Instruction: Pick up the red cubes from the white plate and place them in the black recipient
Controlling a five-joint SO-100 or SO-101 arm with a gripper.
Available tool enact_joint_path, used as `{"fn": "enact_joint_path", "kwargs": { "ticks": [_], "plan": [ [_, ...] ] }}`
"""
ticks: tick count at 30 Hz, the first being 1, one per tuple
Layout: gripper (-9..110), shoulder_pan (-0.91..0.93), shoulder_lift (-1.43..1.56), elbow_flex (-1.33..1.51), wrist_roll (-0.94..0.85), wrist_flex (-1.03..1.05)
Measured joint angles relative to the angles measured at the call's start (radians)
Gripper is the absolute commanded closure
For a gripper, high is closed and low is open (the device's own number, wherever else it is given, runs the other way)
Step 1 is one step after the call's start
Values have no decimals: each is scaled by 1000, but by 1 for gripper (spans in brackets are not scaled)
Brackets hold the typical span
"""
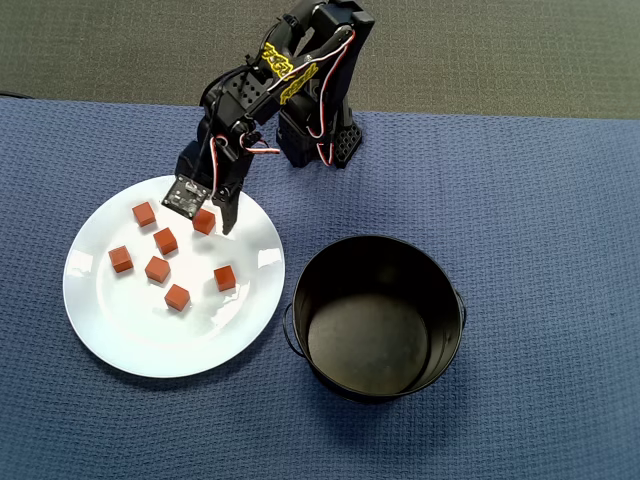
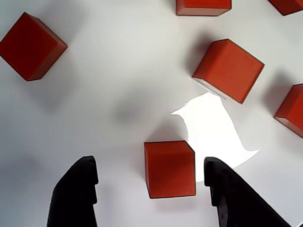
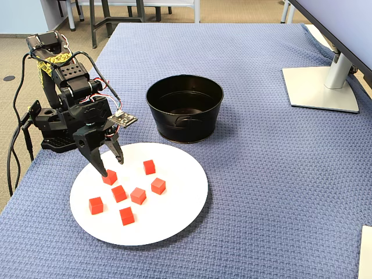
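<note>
The gripper (image 2: 151,182) is lowered over the white plate (image 1: 110,335) with its 2 black fingers (image 2: 78,194) spread apart, and 1 red cube (image 2: 169,169) sits on the plate between them; in the wrist view a gap shows on each side of this cube, so neither finger touches it. In the overhead view the gripper (image 1: 212,215) hangs over the far part of the plate, next to the cube (image 1: 204,221) lying farthest toward the arm, and in the fixed view its fingertips (image 3: 110,164) reach down just above the same cube (image 3: 109,177). The other 6 red cubes (image 1: 157,270) lie loosely scattered across the plate, apart from one another, and 7 can be counted in the overhead view. A bright glare patch (image 2: 213,132) shines on the glossy plate just beyond the cube between the fingers. The plate rests on the blue woven tabletop (image 1: 520,200), on the left in the overhead view. The black recipient (image 1: 445,335) stands upright just right of the plate, close to its rim, with nothing but its shiny bottom visible inside. In the fixed view a grey monitor stand (image 3: 319,87) sits on the far right of the tabletop.
</note>
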Motion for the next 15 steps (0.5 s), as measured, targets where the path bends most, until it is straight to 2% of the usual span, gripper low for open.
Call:
{"fn": "enact_joint_path", "kwargs": {
  "ticks": [15],
  "plan": [
    [79, -12, -63, -2, 0, -58]
  ]
}}
